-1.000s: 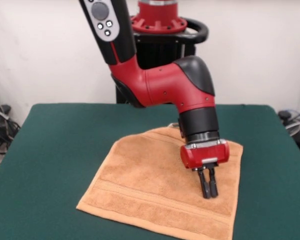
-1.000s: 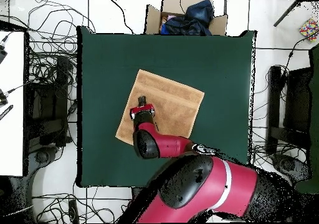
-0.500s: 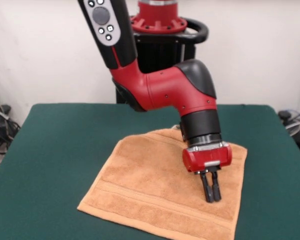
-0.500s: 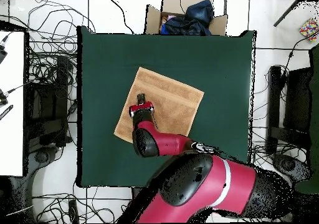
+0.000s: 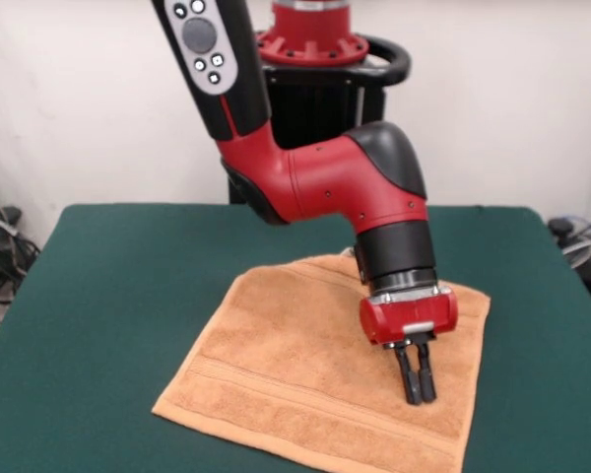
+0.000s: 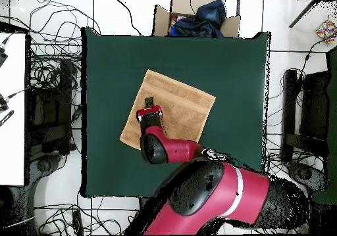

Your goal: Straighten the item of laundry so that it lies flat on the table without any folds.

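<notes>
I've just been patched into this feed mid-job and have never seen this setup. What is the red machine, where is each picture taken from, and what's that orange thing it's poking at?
The red and black machine is a single robot arm on a pedestal; the black two-pronged gripper at its tip is its grasping part.

One picture looks at the robot from across the table. The other looks straight down from above, with the robot's base at the bottom, so directions are turned half round between them.

On the dark green felt-topped table lies a small orange-tan terry towel, spread open and set at an angle to the table's edges. It looks nearly flat, with woven bands visible near one edge.

The jaws are closed together and point down at the towel near one side. Nothing appears to be held; whether the tips press the cloth cannot be told.
</notes>
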Controlling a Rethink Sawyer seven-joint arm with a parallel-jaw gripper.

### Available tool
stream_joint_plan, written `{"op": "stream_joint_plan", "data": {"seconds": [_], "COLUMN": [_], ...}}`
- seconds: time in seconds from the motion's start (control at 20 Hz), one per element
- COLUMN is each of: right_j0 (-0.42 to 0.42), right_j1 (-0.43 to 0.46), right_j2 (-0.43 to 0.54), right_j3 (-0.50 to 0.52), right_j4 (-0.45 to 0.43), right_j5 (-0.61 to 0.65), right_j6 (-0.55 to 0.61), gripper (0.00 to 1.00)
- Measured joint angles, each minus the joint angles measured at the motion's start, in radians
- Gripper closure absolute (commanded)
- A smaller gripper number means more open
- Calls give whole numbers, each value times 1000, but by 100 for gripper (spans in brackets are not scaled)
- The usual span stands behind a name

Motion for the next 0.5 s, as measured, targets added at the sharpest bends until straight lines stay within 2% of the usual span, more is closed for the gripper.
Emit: {"op": "stream_joint_plan", "data": {"seconds": [0.5], "right_j0": [26], "right_j1": [32], "right_j2": [0], "right_j3": [-56], "right_j4": [0], "right_j5": [-56], "right_j6": [0], "gripper": [100]}}
